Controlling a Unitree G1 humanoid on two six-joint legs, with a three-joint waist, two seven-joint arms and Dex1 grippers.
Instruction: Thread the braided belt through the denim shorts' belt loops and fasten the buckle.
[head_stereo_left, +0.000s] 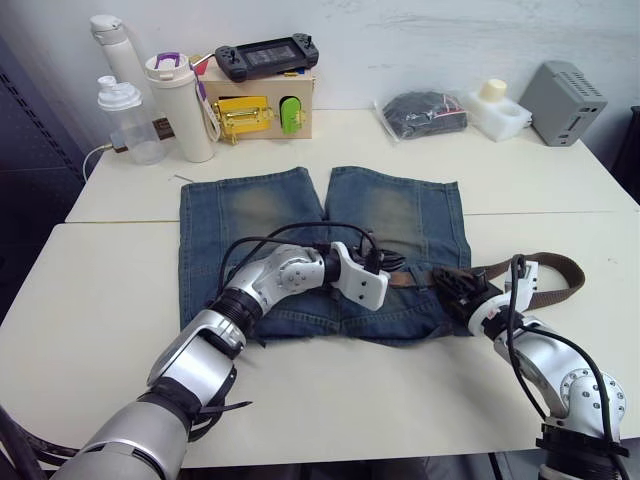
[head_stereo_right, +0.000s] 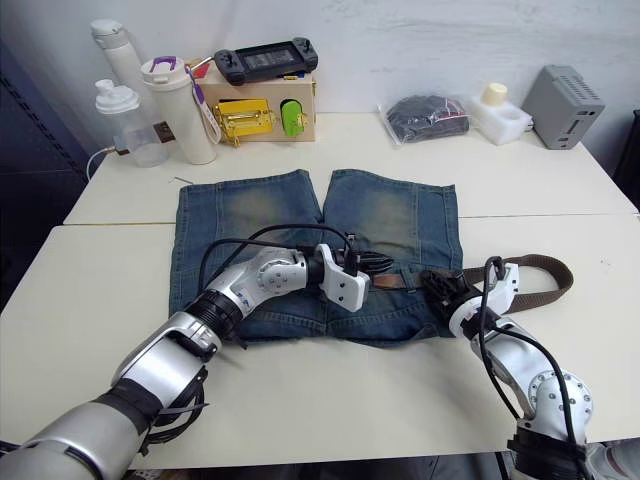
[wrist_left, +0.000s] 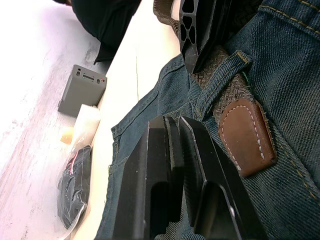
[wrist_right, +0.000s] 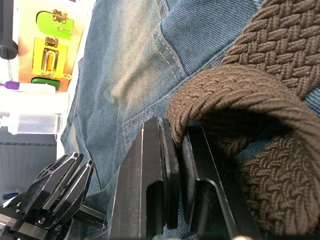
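Currently, we record the following.
Denim shorts: the denim shorts (head_stereo_left: 320, 250) lie flat on the white desk (head_stereo_left: 100, 300), waistband toward us, legs pointing at the far wall.
Braided belt: the braided belt (head_stereo_left: 555, 275) runs along the waistband and loops out onto the desk past the shorts' right edge; in the left wrist view its leather tip (wrist_left: 247, 135) sits just past a belt loop (wrist_left: 220, 82), with the woven strap under that loop.
Left claw: the left claw (head_stereo_left: 385, 262) hovers over the waistband near the middle of the shorts; we see its fingers (wrist_left: 165, 185) pressed together with nothing between them, just beside the leather tip.
Right claw: the right claw (head_stereo_left: 458, 290) sits at the right end of the waistband; its fingers (wrist_right: 155, 185) are clamped on a fold of the braided belt.
Buckle: we cannot make it out.
Far desk edge: two bottles (head_stereo_left: 125, 110), a white tumbler (head_stereo_left: 185, 105), a box with coloured latches (head_stereo_left: 262, 110) carrying a handheld console (head_stereo_left: 268, 55), a black bundle in clear plastic (head_stereo_left: 425, 112) and a grey box (head_stereo_left: 562, 102).
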